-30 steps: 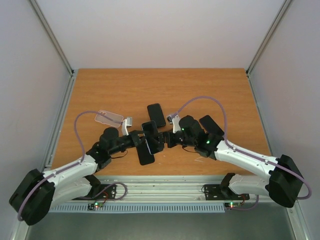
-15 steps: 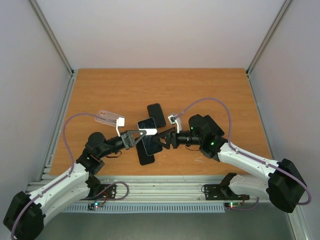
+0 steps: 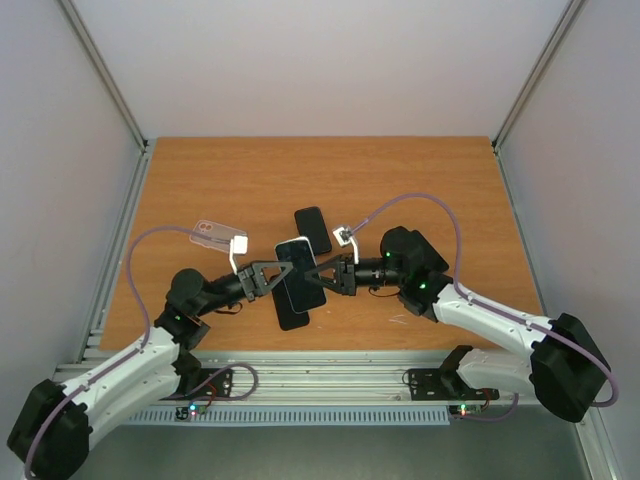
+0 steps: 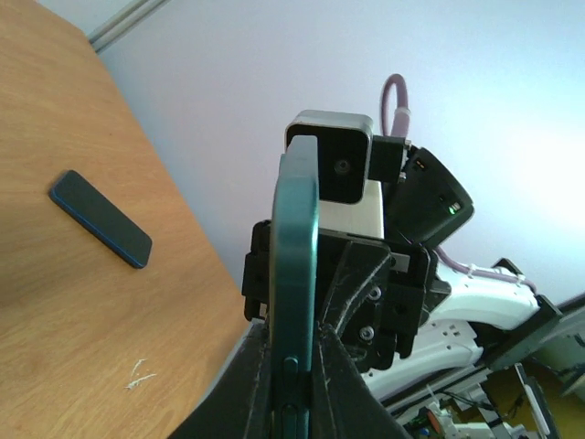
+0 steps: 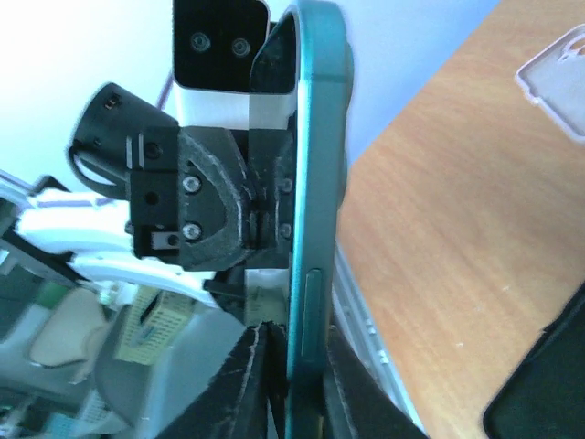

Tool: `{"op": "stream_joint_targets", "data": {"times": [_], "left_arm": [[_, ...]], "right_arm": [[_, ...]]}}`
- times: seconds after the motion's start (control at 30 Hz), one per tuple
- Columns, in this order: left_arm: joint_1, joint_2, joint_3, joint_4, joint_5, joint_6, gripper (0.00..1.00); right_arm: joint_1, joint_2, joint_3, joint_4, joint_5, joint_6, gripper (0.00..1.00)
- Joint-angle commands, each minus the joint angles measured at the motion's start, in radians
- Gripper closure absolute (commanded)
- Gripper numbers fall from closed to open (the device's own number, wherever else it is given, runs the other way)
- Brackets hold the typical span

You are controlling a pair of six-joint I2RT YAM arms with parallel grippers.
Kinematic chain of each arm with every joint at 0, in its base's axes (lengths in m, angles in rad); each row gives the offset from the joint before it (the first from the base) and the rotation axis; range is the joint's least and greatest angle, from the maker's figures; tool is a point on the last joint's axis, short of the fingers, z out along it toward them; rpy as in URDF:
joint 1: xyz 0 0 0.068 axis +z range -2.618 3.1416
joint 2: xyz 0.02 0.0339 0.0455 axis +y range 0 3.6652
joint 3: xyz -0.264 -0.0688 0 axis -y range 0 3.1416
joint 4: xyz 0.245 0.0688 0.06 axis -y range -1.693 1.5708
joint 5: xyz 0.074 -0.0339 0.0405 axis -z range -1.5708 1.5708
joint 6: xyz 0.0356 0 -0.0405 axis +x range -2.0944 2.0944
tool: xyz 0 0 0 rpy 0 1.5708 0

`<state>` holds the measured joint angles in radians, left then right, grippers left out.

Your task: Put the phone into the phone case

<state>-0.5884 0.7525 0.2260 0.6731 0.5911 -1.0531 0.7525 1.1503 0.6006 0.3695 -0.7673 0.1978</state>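
A teal-edged phone (image 3: 300,272) hangs above the table's middle, screen up, held between both arms. My left gripper (image 3: 283,275) is shut on its left edge; in the left wrist view the phone (image 4: 294,238) stands edge-on between the fingers of the left gripper (image 4: 294,366). My right gripper (image 3: 318,277) is shut on the opposite edge, and in the right wrist view the phone (image 5: 315,183) sits between the pads of that gripper (image 5: 297,366). The clear phone case (image 3: 215,234) lies flat on the table at the left, also seen as the case (image 5: 558,69).
A dark phone (image 3: 313,230) lies just behind the held one, seen too as the dark phone (image 4: 101,231). Another dark phone (image 3: 292,312) lies on the table below the grippers. A dark flat item (image 3: 425,250) is partly under the right arm.
The right gripper's jaws have gone from wide open to closed on the phone's edge. The left arm has swung the phone round, screen up, and kept its grip.
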Motion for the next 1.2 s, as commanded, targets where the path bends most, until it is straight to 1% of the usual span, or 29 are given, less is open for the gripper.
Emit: {"op": "stream_joint_targets", "data": {"times": [0.0, 0.03, 0.17, 0.3, 0.37, 0.47, 0.63, 0.73, 0.9, 1.03, 1.17], "left_arm": [[0.006, 0.006, -0.01, 0.172, 0.026, -0.025, 0.99], [0.006, 0.005, -0.011, 0.162, 0.027, -0.019, 0.98], [0.006, -0.014, -0.024, 0.081, 0.008, 0.012, 0.9], [0.006, -0.073, -0.027, -0.089, -0.049, 0.067, 0.7], [0.006, -0.119, -0.018, -0.218, -0.086, 0.102, 0.59], [0.006, -0.208, 0.004, -0.447, -0.156, 0.16, 0.49], [0.006, -0.328, 0.067, -0.828, -0.337, 0.23, 0.29], [0.006, -0.341, 0.099, -0.962, -0.389, 0.246, 0.22], [0.006, -0.272, 0.127, -1.059, -0.399, 0.251, 0.13], [0.006, -0.205, 0.11, -1.064, -0.404, 0.229, 0.11], [0.006, -0.161, 0.083, -1.016, -0.396, 0.202, 0.11]], "right_arm": [[0.0, 0.021, -0.004, 0.085, -0.047, 0.021, 0.93], [-0.001, 0.024, -0.006, 0.094, -0.05, 0.025, 0.98], [-0.002, 0.02, -0.006, 0.099, -0.061, 0.029, 0.99], [-0.003, 0.019, -0.001, 0.059, -0.048, 0.015, 0.99], [-0.002, 0.02, -0.004, 0.04, -0.035, 0.013, 0.99], [-0.003, 0.024, -0.007, 0.013, -0.011, 0.009, 0.99], [-0.002, 0.044, 0.001, -0.079, 0.067, 0.01, 0.99], [-0.003, 0.08, 0.001, -0.092, 0.105, 0.035, 0.99], [0.003, 0.176, 0.004, -0.063, 0.128, 0.105, 0.99], [0.019, 0.261, 0.003, -0.041, 0.179, 0.158, 0.99], [0.038, 0.35, 0.037, -0.061, 0.209, 0.183, 0.99]]}}
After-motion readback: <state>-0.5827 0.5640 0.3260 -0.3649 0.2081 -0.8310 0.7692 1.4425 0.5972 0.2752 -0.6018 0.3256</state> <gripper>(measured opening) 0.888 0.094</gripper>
